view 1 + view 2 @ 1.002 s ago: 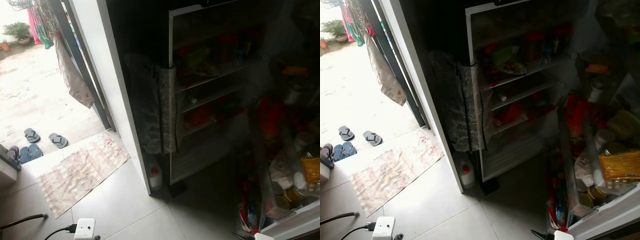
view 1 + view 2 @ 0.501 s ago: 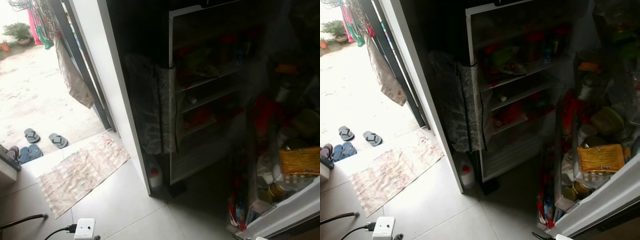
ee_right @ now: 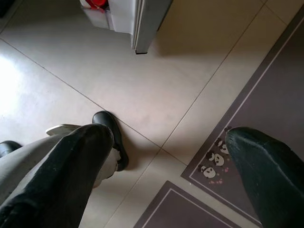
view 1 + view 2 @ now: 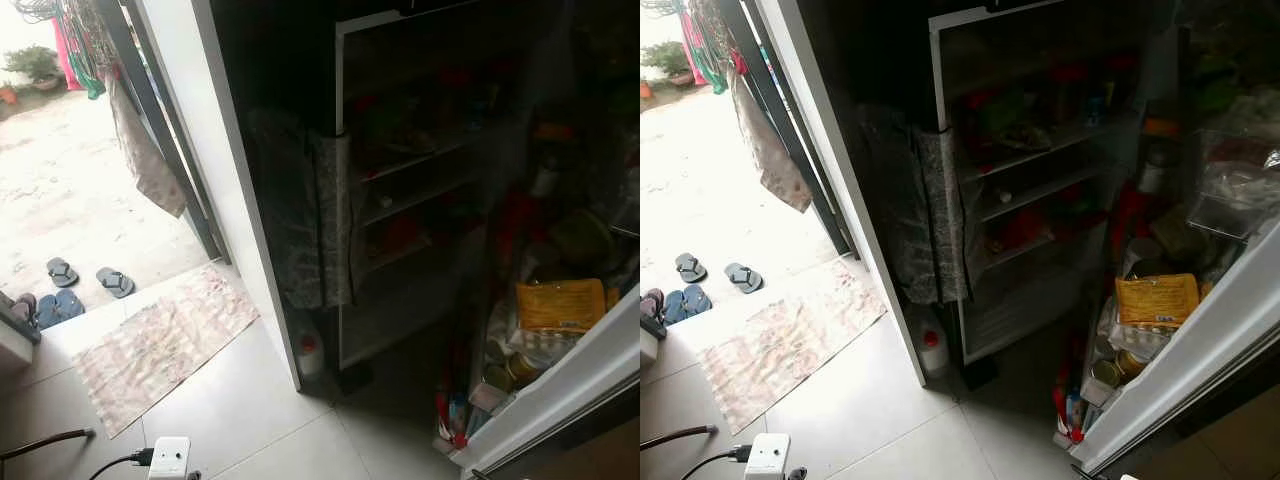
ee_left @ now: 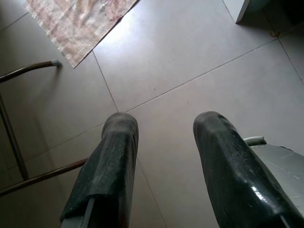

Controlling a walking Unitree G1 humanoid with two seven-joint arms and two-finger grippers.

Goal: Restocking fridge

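Fridge [image 4: 1040,180]: dark cabinet with stocked shelves, patterned cloth [image 4: 925,215] draped on its side. Fridge door [image 4: 1200,350]: ajar at right, holding a yellow packet [image 4: 1155,298] and jars. Left gripper [image 5: 159,166] and right gripper [image 3: 166,180]: fingers spread, above tiled floor [image 5: 190,61]. Doormat [image 4: 160,340], sandals [image 4: 90,278] at left.

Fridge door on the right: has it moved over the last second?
Yes. The fridge door has swung leftward toward the fridge shelves, closing; the floor mat stays put, so the camera held steady.

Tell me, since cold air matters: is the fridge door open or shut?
Open. The fridge door stands swung outward, its stocked racks and the fridge shelves exposed.
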